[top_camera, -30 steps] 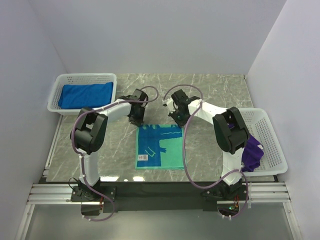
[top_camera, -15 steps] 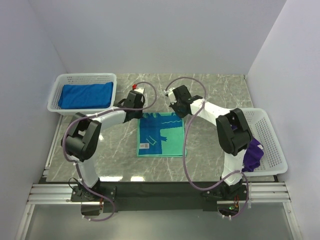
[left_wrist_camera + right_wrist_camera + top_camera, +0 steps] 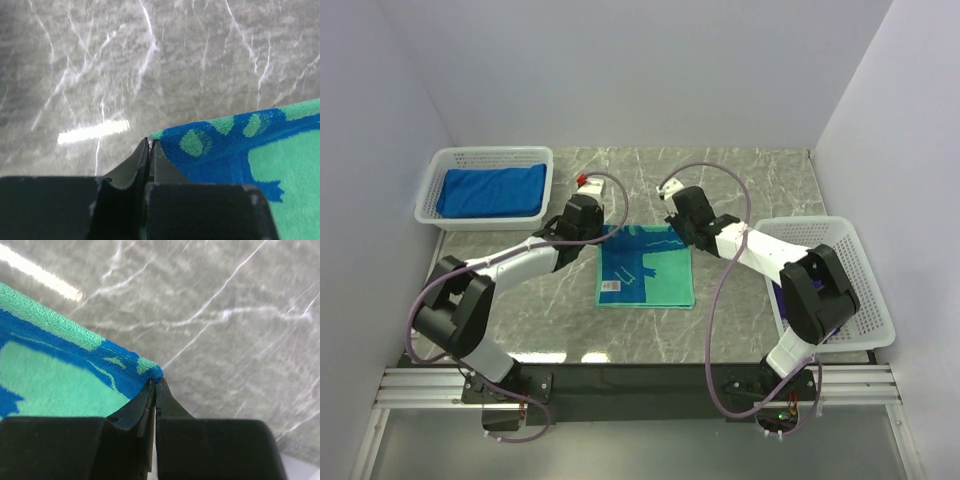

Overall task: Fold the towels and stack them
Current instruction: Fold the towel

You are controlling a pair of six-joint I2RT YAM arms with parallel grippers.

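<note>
The left gripper (image 3: 150, 144) and right gripper (image 3: 155, 384) each pinch a far corner of the patterned towel (image 3: 645, 275), which lies mid-tabletop (image 3: 740, 180). I'd say its fold is barely begun. One blue towel (image 3: 490, 190) sits folded in the far-left basket (image 3: 490, 152).

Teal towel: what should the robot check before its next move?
1. Left end effector shut on a far corner of the teal towel: ok.
2. Right end effector shut on the other far corner: ok.
3. How much cloth each one pinches: cannot tell.
4. The teal towel's far edge is lifted off the table: ok.
5. Blue towel in its basket, apart from both arms: ok.
</note>
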